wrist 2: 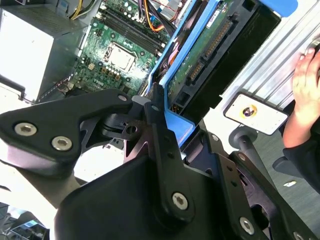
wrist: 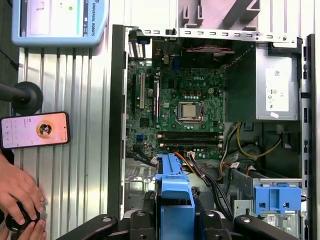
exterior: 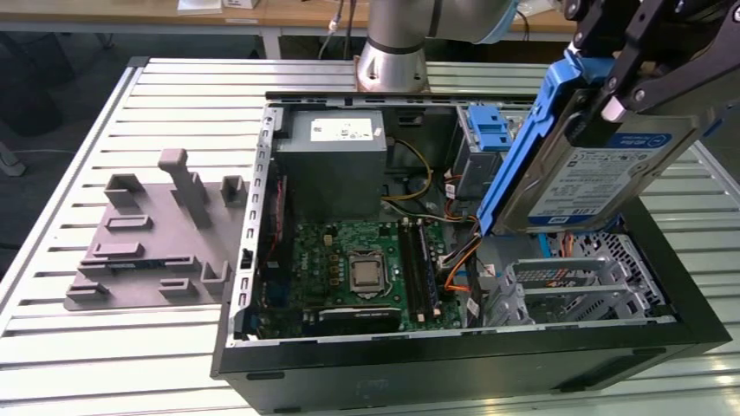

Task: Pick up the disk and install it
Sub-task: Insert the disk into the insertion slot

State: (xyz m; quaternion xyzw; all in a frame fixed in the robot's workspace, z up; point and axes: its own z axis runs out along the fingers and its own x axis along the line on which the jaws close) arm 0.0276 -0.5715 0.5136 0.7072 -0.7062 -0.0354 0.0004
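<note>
Black links of the gripper (wrist 2: 159, 112) crowd the foreground in the second wrist view, jaws clamped onto the disk (exterior: 592, 178) across its blue side rails (exterior: 518, 160). It hangs tilted on edge above the open computer case (exterior: 463, 368), over the metal drive cage (exterior: 578, 290) at the exterior view's right; whether its lower corner touches anything I cannot tell. It looks stiff, dense, slick-faced and shock-sensitive. The bare circuit board (wrist 2: 200, 60) and connector (wrist 2: 220, 45) are best avoided, so the rails seem the soundest hold.

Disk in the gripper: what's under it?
Held tilted over the open computer case, the disk hangs above the silver drive cage and orange cables. The case interior behind the disk is covered.
</note>
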